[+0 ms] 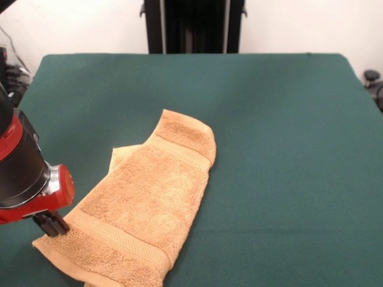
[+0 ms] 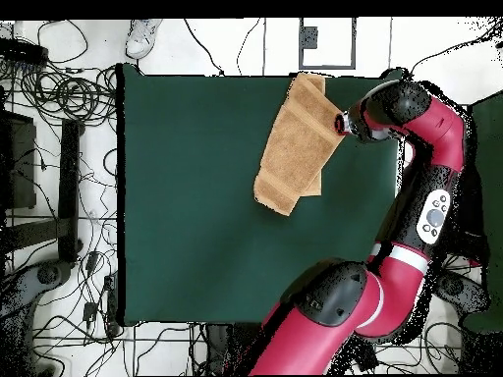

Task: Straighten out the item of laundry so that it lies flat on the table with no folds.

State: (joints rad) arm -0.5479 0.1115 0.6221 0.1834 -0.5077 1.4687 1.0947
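– One tan-orange terry-cloth hand towel (image 1: 143,203), lying on the big rectangular table under dark green cloth (image 1: 287,149). Not flat at all: doubled over lengthwise, with a strip of the lower layer poking out along its left side in the front view. Runs on a slant from the near-left corner area up toward the middle, near end touching the picture's bottom edge.

– Same read from overhead. Sits there as a long narrow shape (image 2: 295,147) at the table's (image 2: 187,196) top edge, right of centre, one end right at that edge, the other pointing in toward the middle. Any bands showing on your side?

– Two woven bands, yeah. One crossing near the far end, one near the close end. Far end looks rounded and a bit puffy. No clear sight of a tag.

– And the gripper?

– Down at the left in the front view (image 1: 51,224), dark tips right on the towel's near-left corner, touching or just about. Hangs off the red and black arm (image 1: 21,173), which fills the left edge. Closed, the fingers bunched and dark down there.

– Less clear from above. Gripper (image 2: 341,123) just beside the towel's right edge, mostly hidden under the arm's (image 2: 432,167) wrist. Can't tell from here. Rest of the arm bends round off the table's right side and back down to the base at the bottom.

– Also the black pedestal (image 1: 194,27) behind the far edge. Plenty of bare green cloth to the right.
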